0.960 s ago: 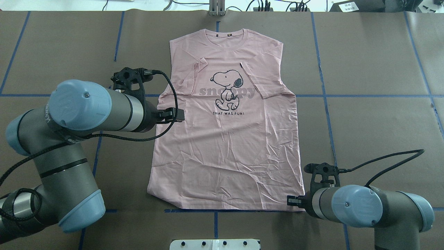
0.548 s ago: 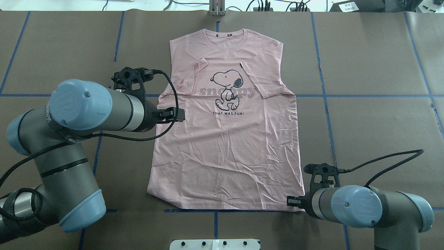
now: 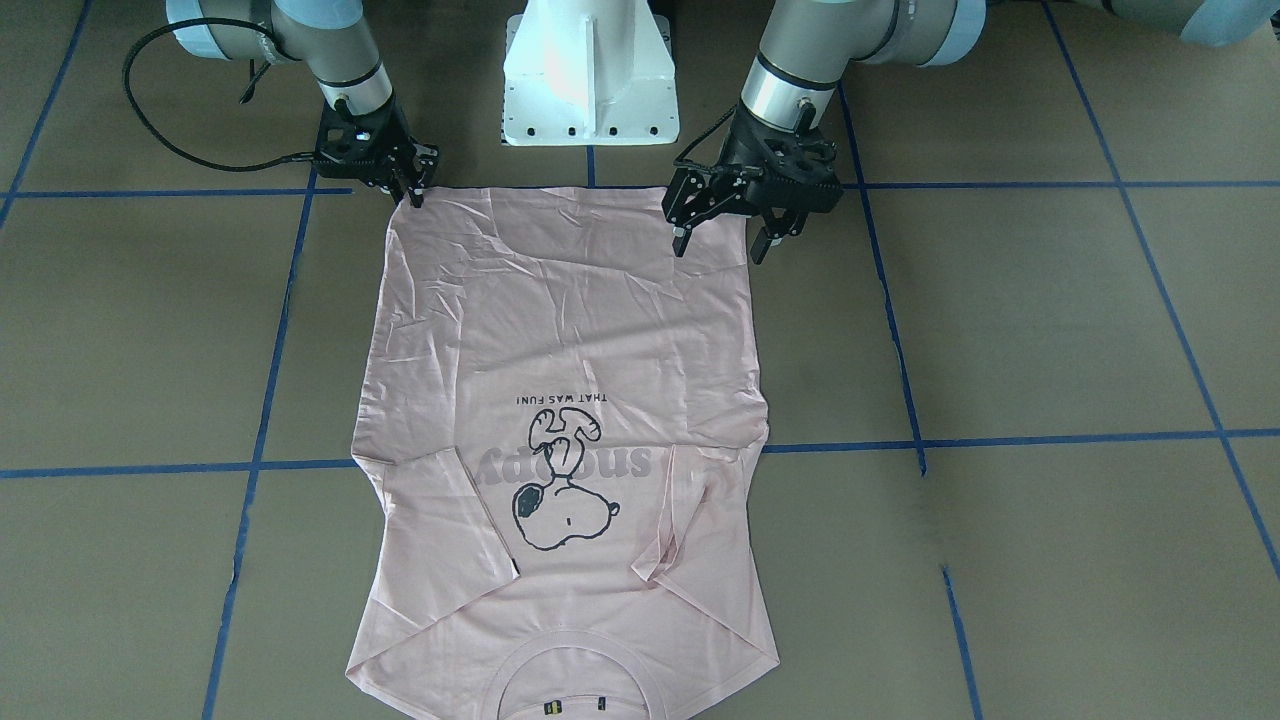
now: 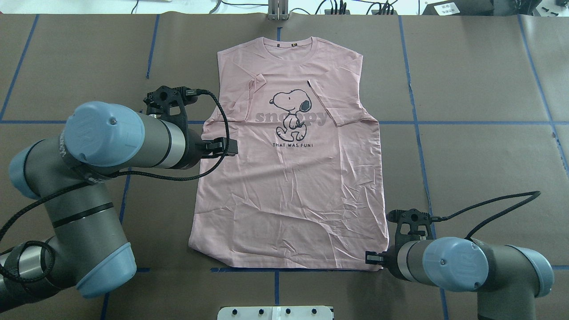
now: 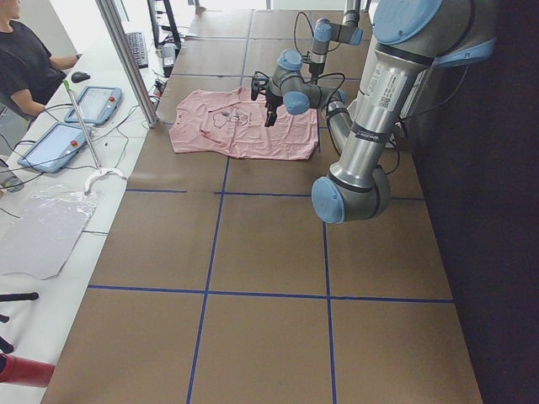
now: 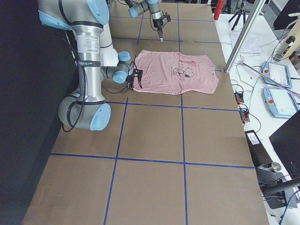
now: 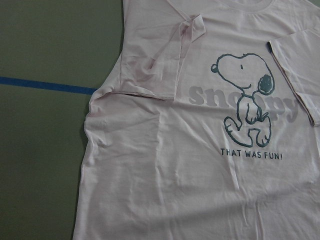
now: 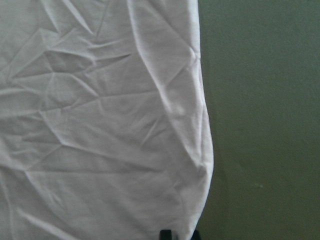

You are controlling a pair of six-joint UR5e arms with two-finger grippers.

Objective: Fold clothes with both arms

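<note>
The pale pink T-shirt (image 4: 289, 186) lies flat on the table, dog print up, collar at the far edge and both sleeves folded in over the chest. It also shows in the front view (image 3: 570, 330). My left gripper (image 3: 720, 240) is open and empty, hovering above the shirt's side edge about mid-length; in the overhead view (image 4: 220, 146) it sits over that same edge. My right gripper (image 3: 412, 195) is low at the hem's corner on my right side (image 4: 371, 257). Its tips (image 8: 178, 234) stand close together at the cloth's corner, still closing on it.
The white pedestal base (image 3: 590, 70) stands at the near table edge behind the hem. Blue tape lines (image 4: 418, 133) cross the brown table cover. An operator (image 5: 25, 59) sits past the far edge, beside tablets (image 5: 93, 105).
My right gripper has shifted slightly toward the shirt, and the hem corner under it has drawn in a little. The left arm has barely moved.
</note>
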